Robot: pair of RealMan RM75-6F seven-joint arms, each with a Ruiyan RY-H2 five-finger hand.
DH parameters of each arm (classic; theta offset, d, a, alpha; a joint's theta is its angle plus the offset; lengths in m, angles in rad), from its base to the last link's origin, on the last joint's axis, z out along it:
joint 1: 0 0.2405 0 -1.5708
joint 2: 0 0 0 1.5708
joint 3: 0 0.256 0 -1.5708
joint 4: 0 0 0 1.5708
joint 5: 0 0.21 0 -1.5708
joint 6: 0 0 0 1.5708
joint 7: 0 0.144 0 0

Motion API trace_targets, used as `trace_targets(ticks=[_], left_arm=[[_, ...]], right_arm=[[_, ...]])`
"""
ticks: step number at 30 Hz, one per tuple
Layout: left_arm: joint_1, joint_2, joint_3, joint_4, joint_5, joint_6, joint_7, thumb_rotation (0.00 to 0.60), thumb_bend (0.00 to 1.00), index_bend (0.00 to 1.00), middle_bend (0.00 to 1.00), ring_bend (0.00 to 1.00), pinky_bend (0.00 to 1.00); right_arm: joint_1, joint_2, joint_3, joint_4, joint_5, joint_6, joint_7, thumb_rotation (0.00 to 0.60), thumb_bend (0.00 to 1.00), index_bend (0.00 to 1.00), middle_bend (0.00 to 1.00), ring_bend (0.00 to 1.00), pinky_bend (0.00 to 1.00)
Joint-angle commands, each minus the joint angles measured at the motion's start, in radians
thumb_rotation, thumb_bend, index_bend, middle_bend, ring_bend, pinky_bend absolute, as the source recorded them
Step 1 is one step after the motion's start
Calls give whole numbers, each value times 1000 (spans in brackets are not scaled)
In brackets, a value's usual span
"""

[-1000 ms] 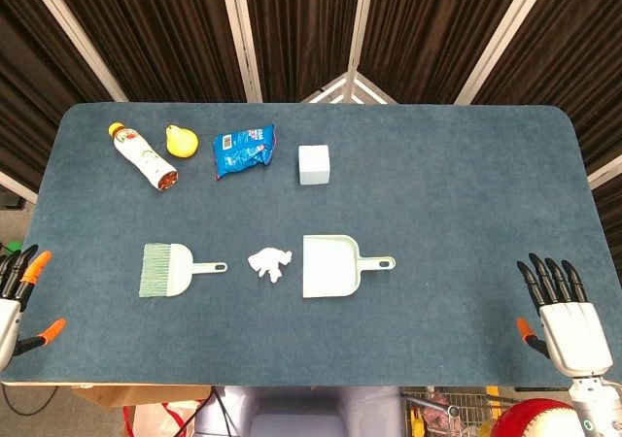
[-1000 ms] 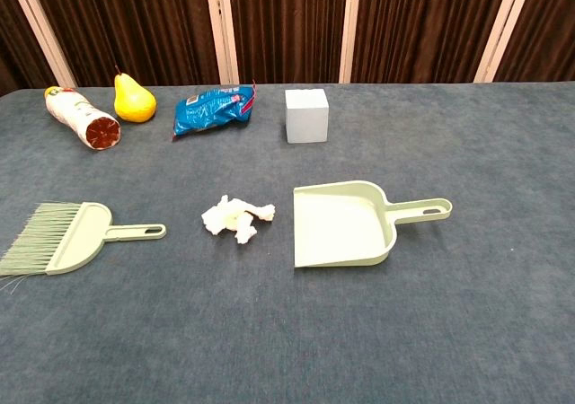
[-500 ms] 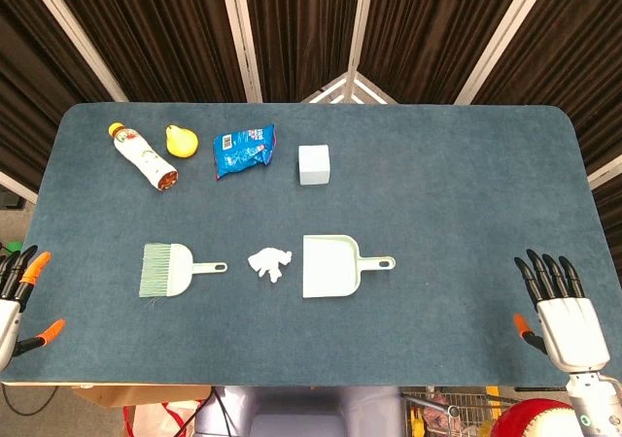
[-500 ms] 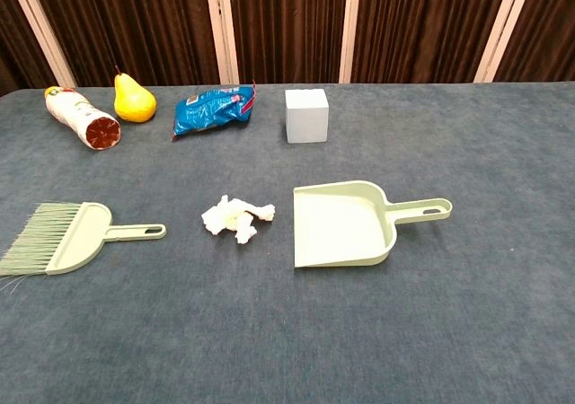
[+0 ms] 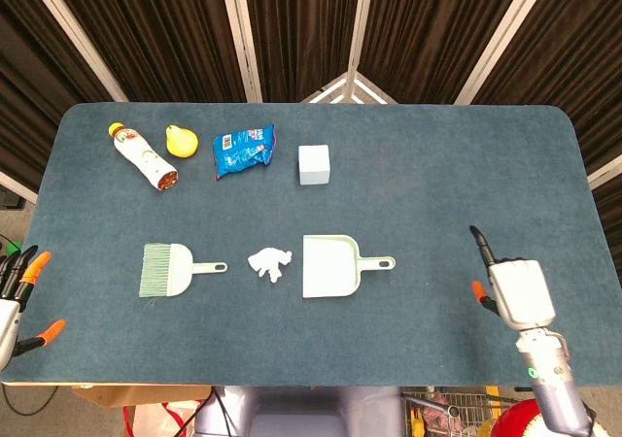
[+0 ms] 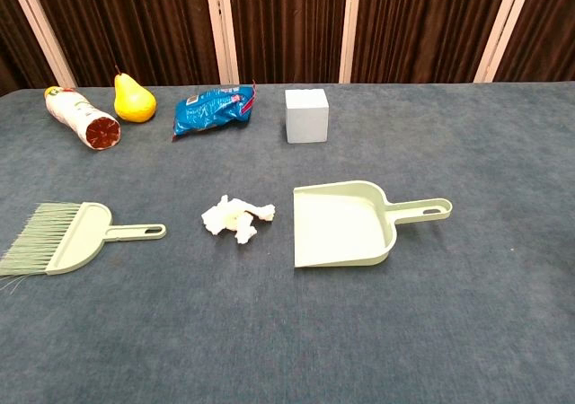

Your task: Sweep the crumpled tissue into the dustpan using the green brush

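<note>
A pale green brush (image 5: 171,268) (image 6: 67,239) lies flat on the blue table, bristles to the left, handle pointing right. The crumpled white tissue (image 5: 269,263) (image 6: 235,219) sits between it and the pale green dustpan (image 5: 335,266) (image 6: 350,223), whose handle points right. My left hand (image 5: 17,296) hangs at the table's left edge, fingers spread, holding nothing. Over the table's near right part, my right hand (image 5: 513,291) is back-up, index finger and thumb out and the other fingers curled, and holds nothing. Neither hand shows in the chest view.
Along the far side lie a tipped bottle (image 5: 144,157) (image 6: 81,118), a yellow pear (image 5: 181,141) (image 6: 134,98), a blue snack bag (image 5: 243,150) (image 6: 212,109) and a pale cube (image 5: 314,164) (image 6: 306,115). The table's near edge (image 5: 292,383) runs close below the hands.
My right hand has moved left, inward over the table, and curled its fingers except the index and thumb. The left hand and the objects have not moved.
</note>
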State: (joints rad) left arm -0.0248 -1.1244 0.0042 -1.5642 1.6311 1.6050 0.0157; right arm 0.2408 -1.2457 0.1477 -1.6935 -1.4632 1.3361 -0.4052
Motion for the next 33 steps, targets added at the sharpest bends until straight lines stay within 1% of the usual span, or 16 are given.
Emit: trace_targets(ticks=[1, 6, 14, 19, 21, 24, 27, 33], left_arm=[[-1, -1, 1, 1, 2, -2, 5, 600, 23, 0, 0, 0, 0], [-4, 0, 1, -4, -4, -11, 6, 600, 23, 0, 0, 0, 0], [-6, 5, 1, -9, -9, -19, 2, 600, 23, 0, 0, 0, 0], [-9, 8, 1, -11, -14, -27, -3, 600, 23, 0, 0, 0, 0], [-9, 9, 1, -11, -15, -28, -6, 600, 23, 0, 0, 0, 0], [-10, 11, 2, -13, -18, -32, -9, 600, 23, 0, 0, 0, 0], [-11, 12, 0, -14, -23, -35, -14, 600, 23, 0, 0, 0, 0], [-14, 14, -2, -14, -29, -42, -19, 600, 23, 0, 0, 0, 0]], right_arm=[[52, -67, 33, 9, 60, -49, -77, 600, 330, 211, 804, 834, 817], [96, -128, 53, 32, 122, -87, -122, 600, 333, 286, 813, 843, 821], [147, -225, 49, 43, 181, -116, -207, 600, 332, 291, 814, 844, 821], [171, -289, 38, 71, 211, -125, -258, 600, 333, 291, 814, 844, 821], [179, -312, 40, 83, 227, -127, -266, 600, 342, 292, 814, 844, 821], [192, -347, 54, 94, 261, -128, -262, 600, 382, 319, 814, 844, 821], [205, -370, 63, 108, 283, -130, -269, 600, 387, 329, 814, 844, 821], [218, -411, 48, 159, 302, -136, -263, 600, 388, 329, 814, 843, 821]])
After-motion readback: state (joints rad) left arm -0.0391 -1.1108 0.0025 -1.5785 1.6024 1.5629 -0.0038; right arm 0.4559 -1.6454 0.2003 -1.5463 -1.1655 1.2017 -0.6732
